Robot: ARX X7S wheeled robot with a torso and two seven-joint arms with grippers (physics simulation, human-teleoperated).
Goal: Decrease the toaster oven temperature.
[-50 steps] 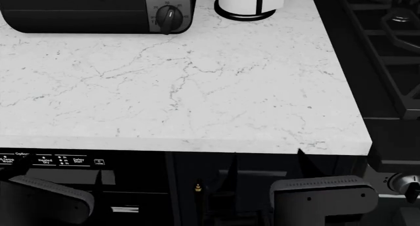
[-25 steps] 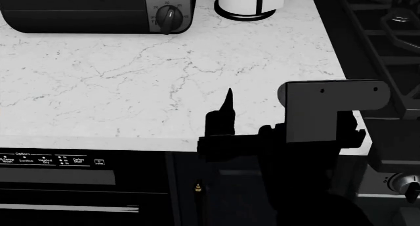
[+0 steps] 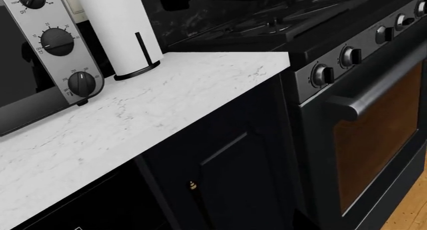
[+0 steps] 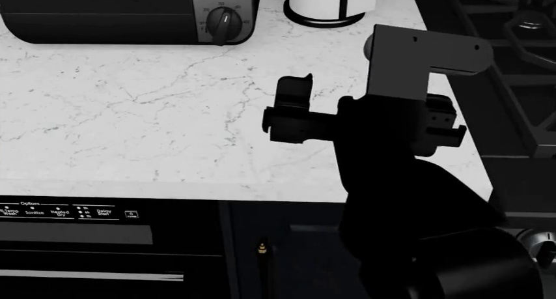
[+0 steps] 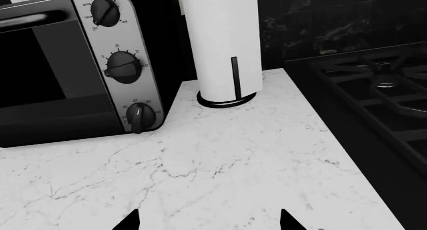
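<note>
The toaster oven [image 4: 104, 12] is a black box at the back left of the white marble counter. Its silver panel shows one black knob [image 4: 223, 23] in the head view. The right wrist view shows the oven [image 5: 60, 79] with three knobs: top [image 5: 107, 10], middle [image 5: 125, 67] and bottom [image 5: 139, 117]. The left wrist view also shows the oven panel [image 3: 63, 44]. My right gripper [image 4: 293, 94] hovers over the counter, in front of and to the right of the oven. Its jaws stand wide apart and empty [image 5: 208, 222]. My left gripper is out of view.
A white paper-towel roll on a black stand [image 4: 330, 2] stands just right of the oven [image 5: 223, 44]. A black gas stove [image 4: 512, 64] borders the counter on the right, with front knobs [image 3: 323, 74]. A dishwasher panel with white lettering [image 4: 69, 213] lies below the counter edge.
My right arm has risen from below the counter edge to above the counter and moved farther in toward the oven. My left gripper has dropped out of the head view.
</note>
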